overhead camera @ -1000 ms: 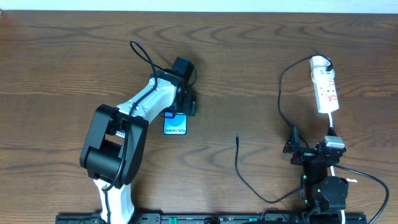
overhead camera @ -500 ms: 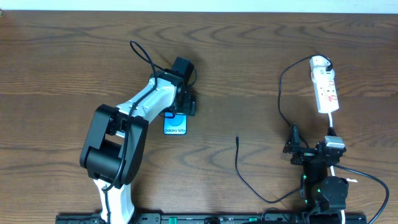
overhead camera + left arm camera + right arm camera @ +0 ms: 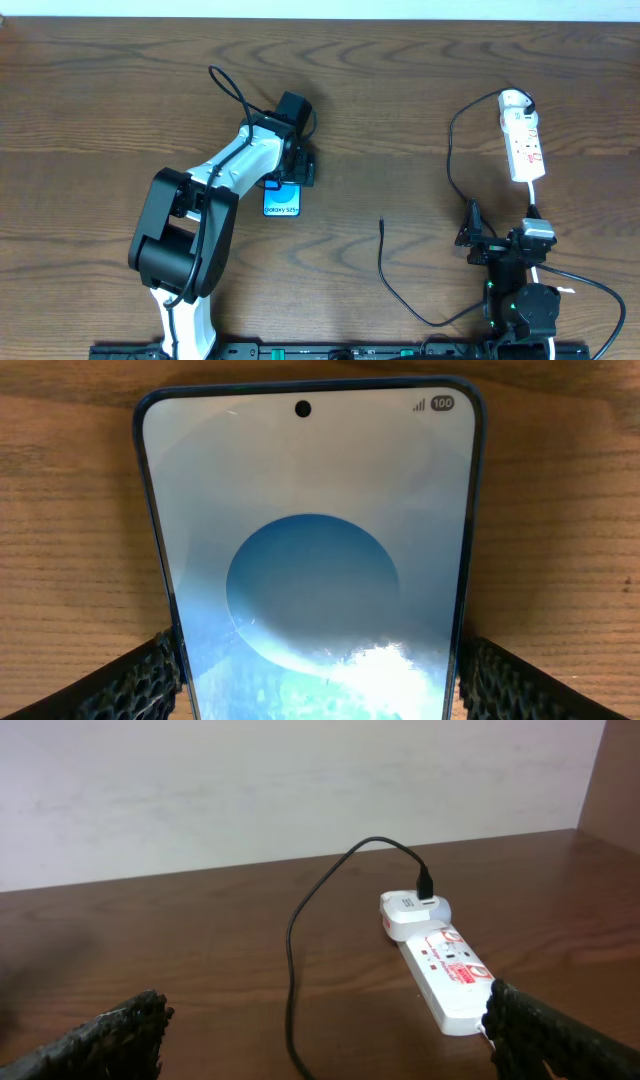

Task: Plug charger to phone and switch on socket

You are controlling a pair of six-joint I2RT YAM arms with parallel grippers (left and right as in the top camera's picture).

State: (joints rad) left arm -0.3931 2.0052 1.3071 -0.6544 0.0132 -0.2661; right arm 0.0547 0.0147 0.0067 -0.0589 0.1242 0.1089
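Observation:
The phone point(image 3: 283, 203) lies flat on the wooden table, its blue-and-white screen up. It fills the left wrist view point(image 3: 310, 560). My left gripper point(image 3: 286, 183) straddles its upper half, a finger beside each long edge point(image 3: 318, 685). The charger point(image 3: 381, 262) is a thin black cable. Its free tip lies at mid-table, right of the phone, and its far end is plugged into a white adapter on the socket point(image 3: 524, 145). The socket also shows in the right wrist view point(image 3: 452, 970), with the cable point(image 3: 292, 950) to its left. My right gripper point(image 3: 500, 228) is open and empty near the front edge point(image 3: 325, 1040).
The socket's white cord point(image 3: 578, 285) runs down past the right arm's base. A pale wall stands behind the table's far edge point(image 3: 250, 800). The cable loops along the front edge between the two arm bases.

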